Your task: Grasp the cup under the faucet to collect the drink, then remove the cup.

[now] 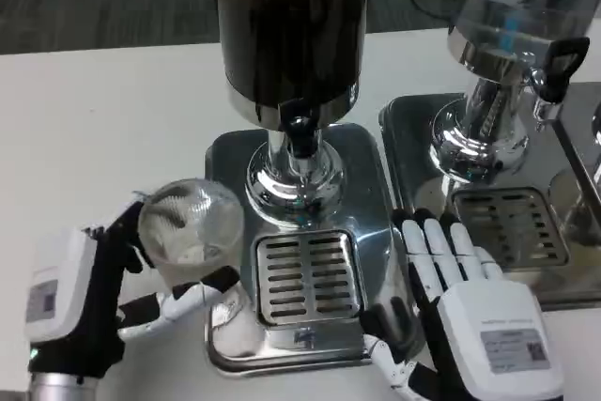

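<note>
Left of the drip grate [307, 276], left hand [103, 293] grasps clear cup [191, 224]; faucet spout [300, 138] lies up-right. Right hand [451, 288] rests released, fingers apart, beside dispenser base [371, 190].

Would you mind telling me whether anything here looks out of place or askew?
Yes: the clear cup, held by the left hand, is about upright, but it sits left of the drip grate rather than under the black faucet. No spill is visible.
</note>
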{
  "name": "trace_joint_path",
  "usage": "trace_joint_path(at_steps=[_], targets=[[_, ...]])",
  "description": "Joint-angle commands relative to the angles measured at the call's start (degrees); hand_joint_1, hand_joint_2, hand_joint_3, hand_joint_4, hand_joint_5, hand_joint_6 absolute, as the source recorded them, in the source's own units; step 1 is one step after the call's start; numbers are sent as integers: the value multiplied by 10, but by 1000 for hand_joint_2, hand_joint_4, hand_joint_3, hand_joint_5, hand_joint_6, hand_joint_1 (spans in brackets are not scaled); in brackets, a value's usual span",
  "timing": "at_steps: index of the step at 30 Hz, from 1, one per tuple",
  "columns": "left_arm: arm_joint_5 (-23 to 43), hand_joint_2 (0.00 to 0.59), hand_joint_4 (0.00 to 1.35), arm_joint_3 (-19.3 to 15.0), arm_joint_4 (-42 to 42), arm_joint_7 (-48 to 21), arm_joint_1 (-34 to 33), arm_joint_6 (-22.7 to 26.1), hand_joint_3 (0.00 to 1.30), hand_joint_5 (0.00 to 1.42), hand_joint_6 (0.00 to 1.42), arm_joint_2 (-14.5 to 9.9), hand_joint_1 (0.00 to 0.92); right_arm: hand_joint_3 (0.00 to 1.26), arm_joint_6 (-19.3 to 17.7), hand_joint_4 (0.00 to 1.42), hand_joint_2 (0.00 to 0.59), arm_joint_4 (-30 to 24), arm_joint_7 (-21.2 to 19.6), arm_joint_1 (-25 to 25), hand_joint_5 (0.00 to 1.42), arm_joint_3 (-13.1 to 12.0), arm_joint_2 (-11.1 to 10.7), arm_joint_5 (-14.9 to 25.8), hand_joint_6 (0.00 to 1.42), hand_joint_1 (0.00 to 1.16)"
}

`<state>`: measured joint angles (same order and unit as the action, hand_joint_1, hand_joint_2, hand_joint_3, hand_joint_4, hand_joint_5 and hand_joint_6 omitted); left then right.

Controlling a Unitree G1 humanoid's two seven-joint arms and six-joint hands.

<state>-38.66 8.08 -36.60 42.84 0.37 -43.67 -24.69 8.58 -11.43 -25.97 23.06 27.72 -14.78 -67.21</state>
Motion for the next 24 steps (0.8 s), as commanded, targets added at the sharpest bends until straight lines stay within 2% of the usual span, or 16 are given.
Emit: trace_joint_path(at_steps=[1,12,24], targets=[[1,136,628,23,-13,-18,-40,-18,426,872,1002,9,484,0,10,0,388,2,-12,6,0,-4,7,0,135,183],[-10,133,628,84,-80,-37,-103,-27,427,866,997,32,480,0,22,0,390,-3,-17,14,0,-6,19,1,132,184],[-47,124,603,147,-160,-11,-168,-15,403,838,979,52,465,0,25,0,390,-4,-19,25,0,-2,27,1,132,184]])
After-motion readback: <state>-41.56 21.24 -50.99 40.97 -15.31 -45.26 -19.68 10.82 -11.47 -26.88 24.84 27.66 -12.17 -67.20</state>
